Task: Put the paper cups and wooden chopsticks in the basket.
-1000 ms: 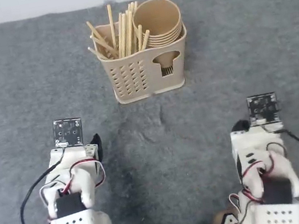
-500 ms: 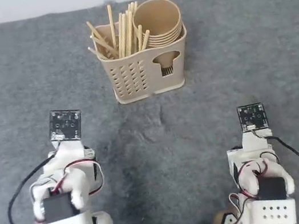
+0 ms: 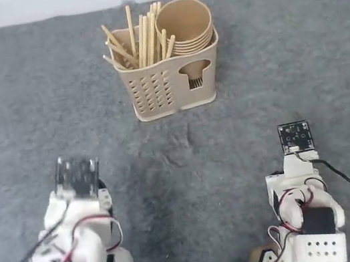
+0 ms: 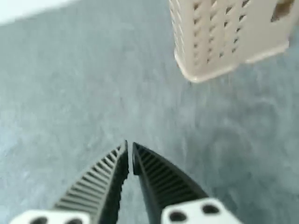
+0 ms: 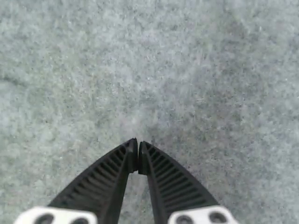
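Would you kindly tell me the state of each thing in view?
basket: upright on the grey mat, loaded.
paper cups: nested, inside the basket.
wooden chopsticks: standing in the basket beside the cups.
left gripper: shut, empty.
right gripper: shut, empty.

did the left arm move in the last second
Yes. The left arm has pulled back, away from the basket, toward the near edge of the high view.

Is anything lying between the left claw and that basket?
Only bare grey carpet lies between the left gripper and the basket, per the left wrist view.
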You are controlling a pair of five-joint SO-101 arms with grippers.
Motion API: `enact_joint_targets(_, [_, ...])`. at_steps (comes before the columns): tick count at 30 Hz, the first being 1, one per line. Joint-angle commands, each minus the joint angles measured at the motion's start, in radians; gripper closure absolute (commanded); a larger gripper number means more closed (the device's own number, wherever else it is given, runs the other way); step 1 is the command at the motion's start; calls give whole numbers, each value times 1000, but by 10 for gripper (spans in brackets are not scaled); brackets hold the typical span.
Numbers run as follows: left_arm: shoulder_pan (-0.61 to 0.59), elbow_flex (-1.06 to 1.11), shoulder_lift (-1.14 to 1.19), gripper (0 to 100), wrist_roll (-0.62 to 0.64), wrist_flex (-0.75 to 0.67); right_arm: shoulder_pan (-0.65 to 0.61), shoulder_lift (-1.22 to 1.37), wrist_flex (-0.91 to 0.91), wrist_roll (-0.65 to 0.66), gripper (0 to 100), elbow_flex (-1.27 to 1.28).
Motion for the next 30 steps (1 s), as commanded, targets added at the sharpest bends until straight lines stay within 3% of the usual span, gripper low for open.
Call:
enact_joint_targets(1, [0,128,-87,987,-11,-31,12,-12,7,12,991,17])
enact_joint_targets(6, [0,223,-18,987,-11,-160,5,-12,7,12,991,17])
enact_joint_targets(13, [-68,553,-2,987,-9,-485,4,-12,10,12,991,17])
enact_joint_targets(18, [-196,545,-15,987,-14,-493,4,-12,22,9,991,17])
enact_joint_targets(23, [-192,545,-3,987,-12,-367,12,-12,24,-77,991,17])
enact_joint_targets(26, [-187,545,-15,987,-6,-376,7,-12,24,-87,991,17])
enact_joint_targets(30, [-190,538,-18,987,-9,-270,12,-12,24,-87,991,17])
